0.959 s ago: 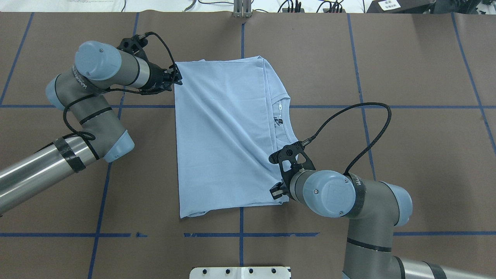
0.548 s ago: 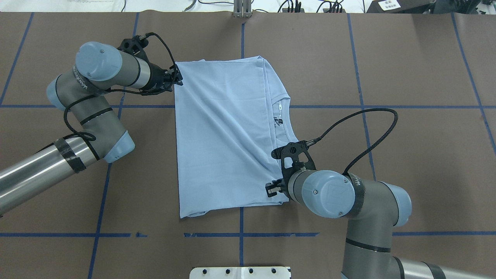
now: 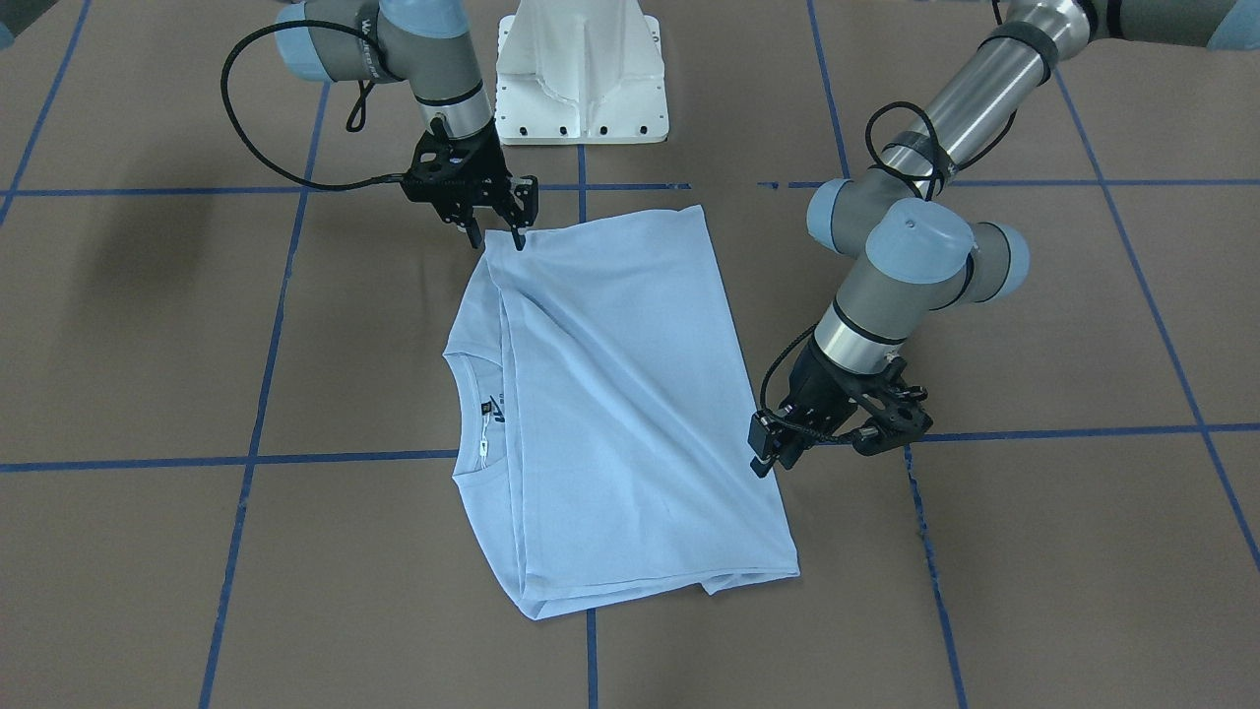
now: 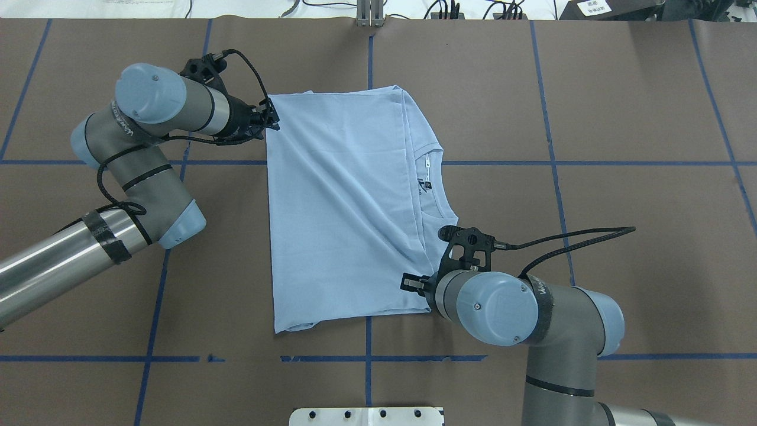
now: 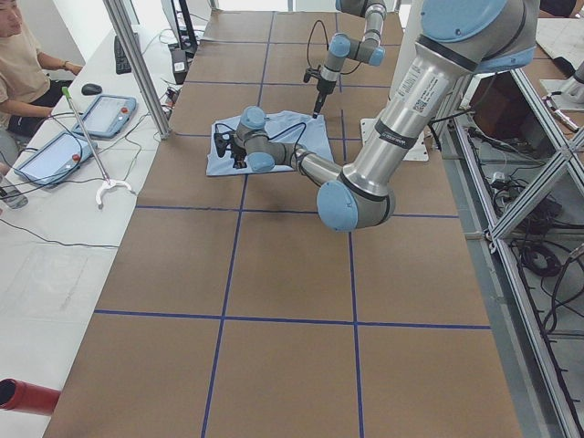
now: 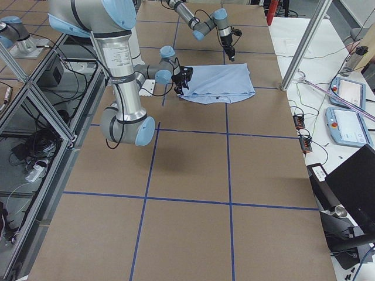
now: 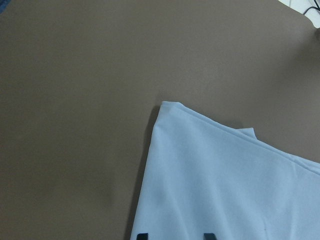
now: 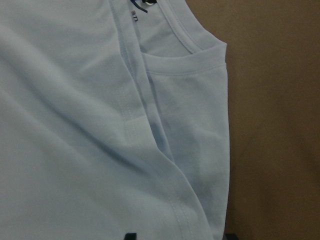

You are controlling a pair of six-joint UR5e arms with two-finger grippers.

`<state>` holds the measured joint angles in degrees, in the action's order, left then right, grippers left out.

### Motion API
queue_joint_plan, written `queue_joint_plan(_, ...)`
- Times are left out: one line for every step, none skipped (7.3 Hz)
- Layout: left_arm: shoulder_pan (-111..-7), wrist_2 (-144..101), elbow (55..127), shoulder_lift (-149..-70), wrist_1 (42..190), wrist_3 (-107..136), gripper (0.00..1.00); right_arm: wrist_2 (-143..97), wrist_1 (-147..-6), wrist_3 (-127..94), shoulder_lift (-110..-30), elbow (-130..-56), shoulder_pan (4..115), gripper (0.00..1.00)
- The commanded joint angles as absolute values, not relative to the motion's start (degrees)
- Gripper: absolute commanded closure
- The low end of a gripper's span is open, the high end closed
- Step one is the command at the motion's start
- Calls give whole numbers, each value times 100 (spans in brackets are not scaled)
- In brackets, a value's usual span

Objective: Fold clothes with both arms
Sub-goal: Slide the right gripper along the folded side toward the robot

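The light blue T-shirt (image 4: 343, 207) lies folded lengthwise on the brown table, with its collar (image 4: 436, 177) and dark neck label on the right edge in the overhead view. It also shows in the front view (image 3: 610, 394). My left gripper (image 4: 271, 120) is open at the shirt's far left corner, and its fingertips are both just inside the cloth edge in the left wrist view (image 7: 175, 236). My right gripper (image 4: 412, 284) is open low over the near right corner below the collar, with fingertips apart in the right wrist view (image 8: 180, 237). The chest print is hidden.
The white pedestal base (image 4: 366, 416) stands at the near table edge. Blue tape lines cross the brown table (image 4: 621, 118). An operator (image 5: 18, 64) and tablets (image 6: 348, 93) are past the far table edge, beside an aluminium post (image 5: 137, 64).
My right wrist has turned and its gripper has shifted a little left over the shirt's near right corner; its cable has swung out to the right. The left arm and shirt have not moved.
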<state>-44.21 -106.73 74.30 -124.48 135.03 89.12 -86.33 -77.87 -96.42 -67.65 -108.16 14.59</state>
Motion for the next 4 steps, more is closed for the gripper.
queue_joint_plan(-4430,-10670,7471,-12445,13500,8912,53,-8640,-7805,-10378,-6820,-10749,1406,33)
queue_joint_plan(-4421,-10670,7479,-12445,13500,8912,51,-8657,-7805,-10389,-6820,-10679,1406,33)
queue_joint_plan(-4421,-10670,7479,-12445,13500,8912,51,-8657,-7805,-10397,-6820,-10600,1415,32)
queue_joint_plan(-4421,-10670,7479,-12445,13500,8912,50,-8657,-7805,-10397,-6812,-10591,1415,32)
